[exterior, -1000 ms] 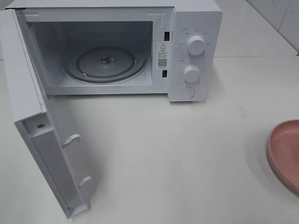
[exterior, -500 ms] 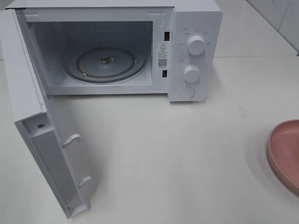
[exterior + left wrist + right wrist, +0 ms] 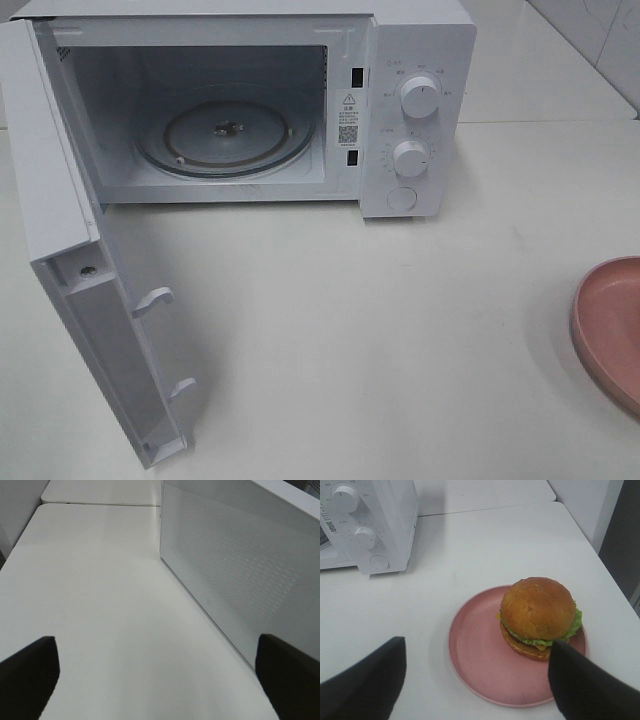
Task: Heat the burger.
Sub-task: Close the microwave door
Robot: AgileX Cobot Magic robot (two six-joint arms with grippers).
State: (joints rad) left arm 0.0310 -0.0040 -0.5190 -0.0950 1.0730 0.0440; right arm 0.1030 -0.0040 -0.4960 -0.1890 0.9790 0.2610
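The burger (image 3: 537, 610), with a golden-brown bun, green lettuce and a bit of yellow cheese, sits on the right side of a round pink plate (image 3: 470, 630). My right gripper (image 3: 477, 647) hovers over the near part of that plate, open and holding nothing. One dark fingertip (image 3: 570, 670) shows right beside the burger's lettuce edge. My left gripper (image 3: 156, 645) is open above bare table, next to the outer face of the microwave door (image 3: 240, 570). In the exterior high view only the plate's edge (image 3: 610, 320) shows at the far right. The burger and both grippers are out of that view.
The white microwave (image 3: 415, 60) stands at the back with its door (image 3: 60, 200) swung wide open toward the front left. Its glass turntable (image 3: 225, 135) is bare. Two knobs and a button are on its right panel (image 3: 412, 125). The table's right edge (image 3: 600, 555) lies close to the plate.
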